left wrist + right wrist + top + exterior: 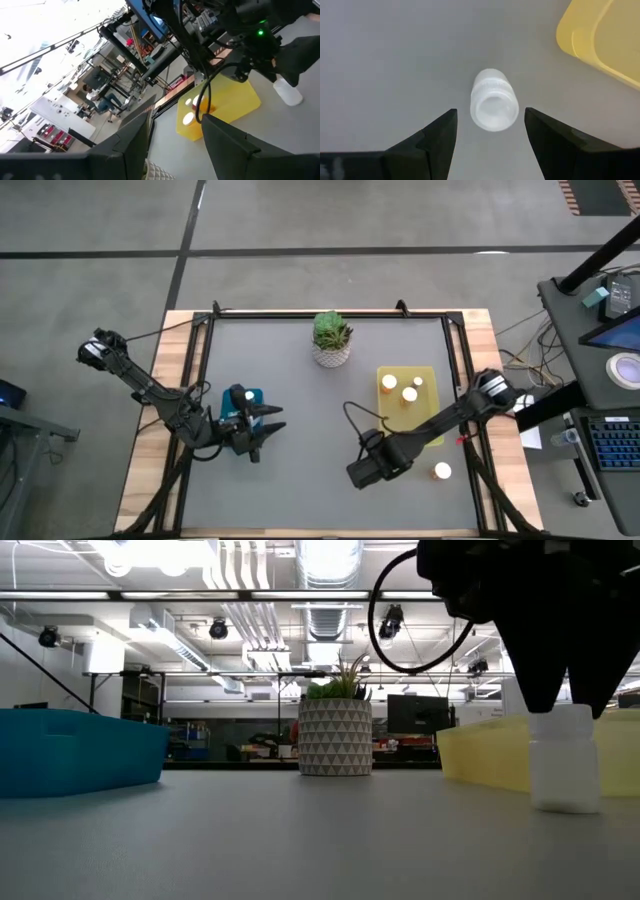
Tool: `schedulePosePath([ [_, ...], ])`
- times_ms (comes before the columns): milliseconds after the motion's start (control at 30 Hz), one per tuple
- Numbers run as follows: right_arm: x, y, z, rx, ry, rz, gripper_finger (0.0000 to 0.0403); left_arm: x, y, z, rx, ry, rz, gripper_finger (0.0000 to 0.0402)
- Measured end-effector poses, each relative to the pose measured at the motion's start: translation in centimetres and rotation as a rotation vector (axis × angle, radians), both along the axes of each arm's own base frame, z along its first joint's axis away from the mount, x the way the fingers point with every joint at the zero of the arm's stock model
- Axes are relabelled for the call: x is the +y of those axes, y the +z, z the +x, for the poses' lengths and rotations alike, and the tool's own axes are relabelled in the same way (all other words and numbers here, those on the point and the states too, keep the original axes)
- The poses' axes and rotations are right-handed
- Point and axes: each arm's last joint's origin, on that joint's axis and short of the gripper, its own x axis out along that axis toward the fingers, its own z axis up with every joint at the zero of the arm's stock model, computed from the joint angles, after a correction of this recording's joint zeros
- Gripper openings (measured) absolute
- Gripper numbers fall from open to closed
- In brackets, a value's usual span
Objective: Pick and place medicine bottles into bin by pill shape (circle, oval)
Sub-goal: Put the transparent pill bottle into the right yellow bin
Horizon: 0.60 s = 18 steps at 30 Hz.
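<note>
A small white bottle (492, 107) stands upright on the grey table; it also shows in the low view (565, 765) and in the left wrist view (289, 93). My right gripper (490, 117) hangs over it, open and pointing down, with one finger on either side of the bottle's top and a gap on both sides; in the high view it (362, 472) hides the bottle. Three white-capped bottles (408, 393) stand in the yellow bin (430, 375). Another bottle (442, 471) stands on the table near the right edge. My left gripper (175, 150) is open and empty beside the teal bin (252, 394).
A white patterned pot with a green succulent (331, 340) stands at the far middle of the table. The teal bin (75, 750) sits at the left and the yellow bin (490, 750) at the right. Black frame rails run along the table's edges.
</note>
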Motion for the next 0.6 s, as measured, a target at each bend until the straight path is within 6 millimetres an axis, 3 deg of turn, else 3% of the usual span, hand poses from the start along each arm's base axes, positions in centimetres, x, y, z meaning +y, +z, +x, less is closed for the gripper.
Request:
schedulePosePath([
  [333,-0.03,-0.61,0.30,0.006,0.022,-0.007,0.0217,0.01,-0.02,0.00,0.000,0.002,0.000,0.0169],
  [600,-0.01,-0.61,0.35,0.002,0.031,-0.005,0.0161,0.01,-0.04,-0.01,0.001,0.002,0.001,0.0169],
])
